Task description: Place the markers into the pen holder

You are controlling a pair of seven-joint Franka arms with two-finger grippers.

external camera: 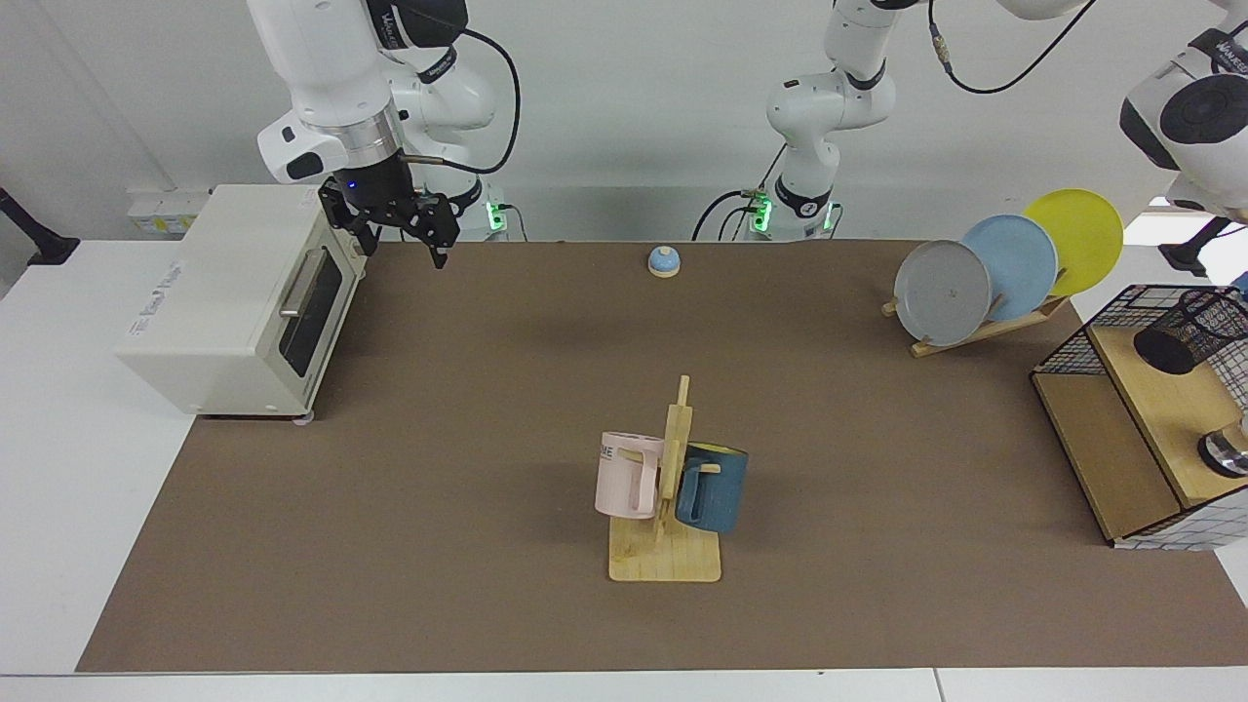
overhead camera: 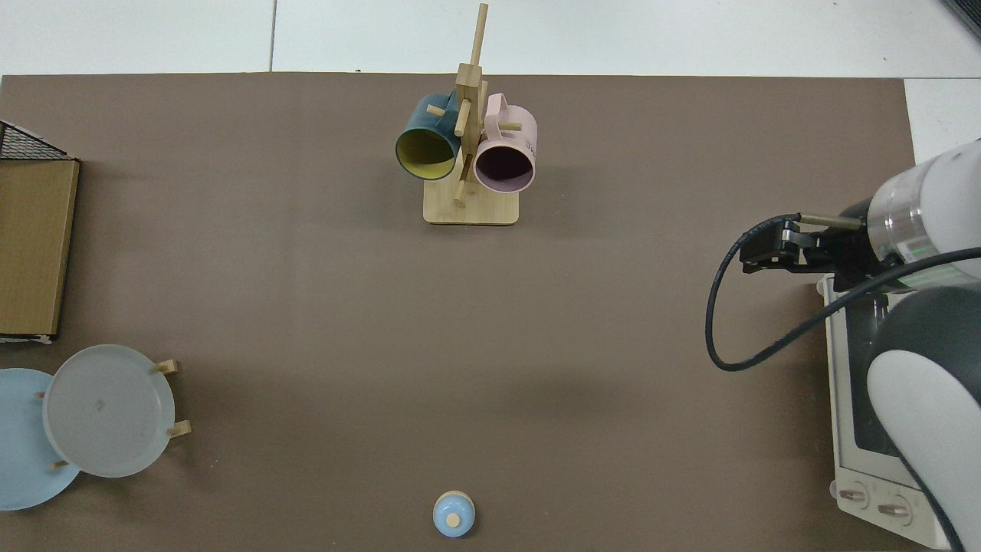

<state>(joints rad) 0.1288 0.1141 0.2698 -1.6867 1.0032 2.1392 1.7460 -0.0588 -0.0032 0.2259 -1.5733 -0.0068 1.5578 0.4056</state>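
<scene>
Facing view, right pincer [external camera: 396,226]: spread apart, holding nothing, hanging beside the oven [external camera: 239,302].
Facing view, left pincer: out of sight; only that arm's upper links show.
Facing view, holder [external camera: 1189,331]: far across the desk [external camera: 468,409] from the right pincer, on the basket's [external camera: 1121,390] shelf, standing upright, mouth up.
Facing view, marker: not visible.
Facing view, risk: I judge a marker could miss the mouth or tip the holder.
Top view, right pincer [overhead camera: 761,251]: just off the oven's corner; holder outside the frame.
</scene>
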